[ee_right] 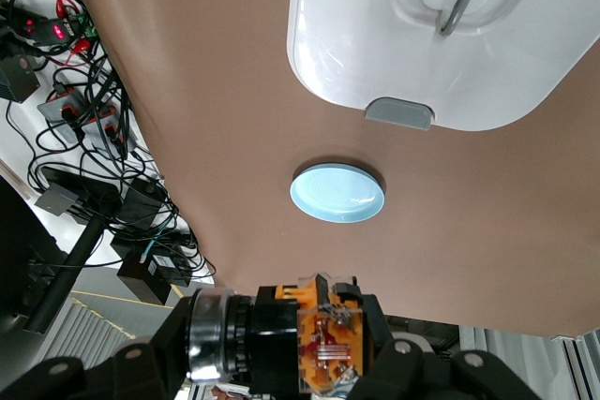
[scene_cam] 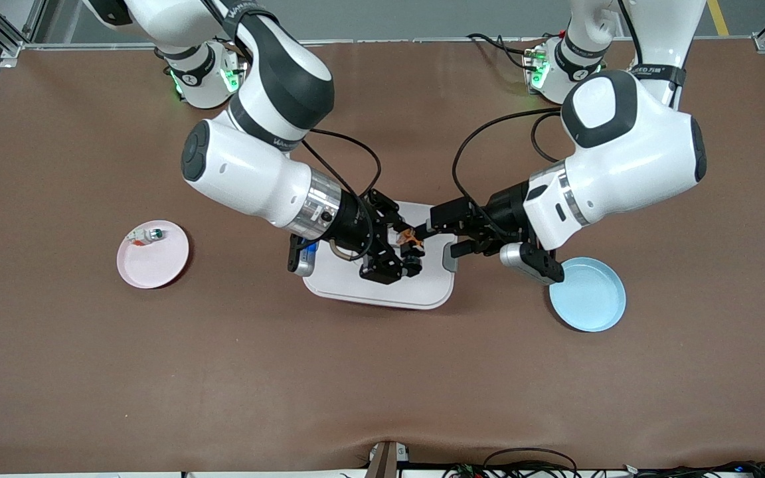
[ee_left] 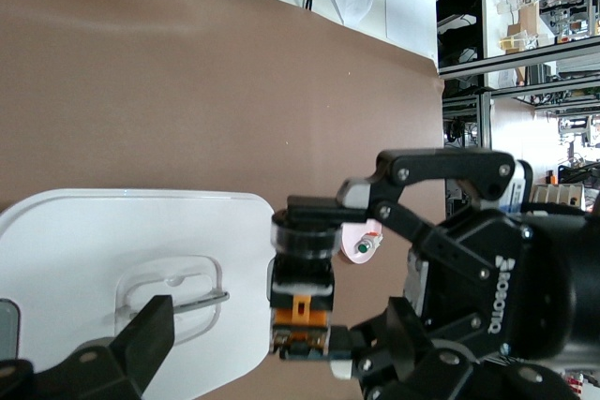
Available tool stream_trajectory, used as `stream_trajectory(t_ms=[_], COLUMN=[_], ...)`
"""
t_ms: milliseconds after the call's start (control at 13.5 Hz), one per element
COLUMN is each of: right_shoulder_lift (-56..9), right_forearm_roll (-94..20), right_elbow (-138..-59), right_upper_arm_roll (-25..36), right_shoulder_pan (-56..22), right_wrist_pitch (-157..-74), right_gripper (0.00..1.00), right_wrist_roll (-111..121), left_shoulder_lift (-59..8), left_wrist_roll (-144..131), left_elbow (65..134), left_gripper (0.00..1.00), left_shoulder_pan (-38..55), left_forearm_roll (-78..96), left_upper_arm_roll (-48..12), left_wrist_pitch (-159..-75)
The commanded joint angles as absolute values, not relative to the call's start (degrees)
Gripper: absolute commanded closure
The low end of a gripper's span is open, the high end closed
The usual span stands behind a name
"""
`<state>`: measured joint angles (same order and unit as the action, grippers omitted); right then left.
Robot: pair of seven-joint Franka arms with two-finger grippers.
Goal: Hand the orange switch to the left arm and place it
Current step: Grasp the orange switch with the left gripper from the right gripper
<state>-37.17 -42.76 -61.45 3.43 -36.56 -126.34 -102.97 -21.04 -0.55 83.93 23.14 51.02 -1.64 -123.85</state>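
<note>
Right now the right gripper (scene_cam: 401, 255) hangs over the box (scene_cam: 356, 287), clenched on the switch (scene_cam: 411, 240), whose black body and orange parts sit pinched between its fingers. The right wrist view shows the same grip close up, the switch (ee_right: 298, 342) lying across the jaws with the box's lid (ee_right: 375, 35) below. Just beside it, also over the box, is the left gripper (scene_cam: 434, 240), its fingers spread wide and released; one finger (ee_left: 141, 344) shows in the left wrist view, with the switch (ee_left: 302, 288) and the right gripper (ee_left: 323, 278) a little way off from it. The two grippers face each other above the lid, near its recessed handle (ee_left: 173, 292). Under the left arm's wrist, toward that arm's end of the table, lies a blue plate (scene_cam: 588, 295), near the box. Well away from both grippers, toward the right arm's end of the table, sits a pink plate (scene_cam: 157, 262) holding a small white-and-green part (scene_cam: 145, 235).
</note>
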Motion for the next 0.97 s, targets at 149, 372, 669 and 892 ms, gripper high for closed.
stream_trajectory(t_ms=[149, 372, 669, 892], right_shoulder_lift=[-38.76, -38.76, -40.08, -40.61], right_forearm_roll=[-43.07, -42.54, -42.54, -42.54], right_elbow=[-58.45, -58.36, -57.66, -57.48], right_upper_arm_roll=[4.66, 4.66, 4.48, 4.48], right_shoulder_pan=[-38.75, -38.94, -39.29, -39.64], right_wrist_pitch=[-127.35, -127.62, -130.51, -131.75], right_gripper=[1.0, 1.0, 1.0, 1.0], right_wrist_roll=[-106.78, -107.23, -107.23, -107.14], left_shoulder_lift=[-23.99, -24.08, -24.08, -24.08], left_wrist_roll=[4.04, 4.04, 4.91, 8.17], left_elbow=[81.65, 81.65, 81.74, 81.83], left_gripper=[0.0, 0.0, 0.22, 0.46], left_shoulder_pan=[23.82, 24.78, 24.79, 24.7], left_forearm_roll=[52.12, 51.86, 51.59, 51.68], left_upper_arm_roll=[-1.5, -1.49, -1.49, -1.49], left_wrist_pitch=[-125.68, -127.7, -127.88, -127.88])
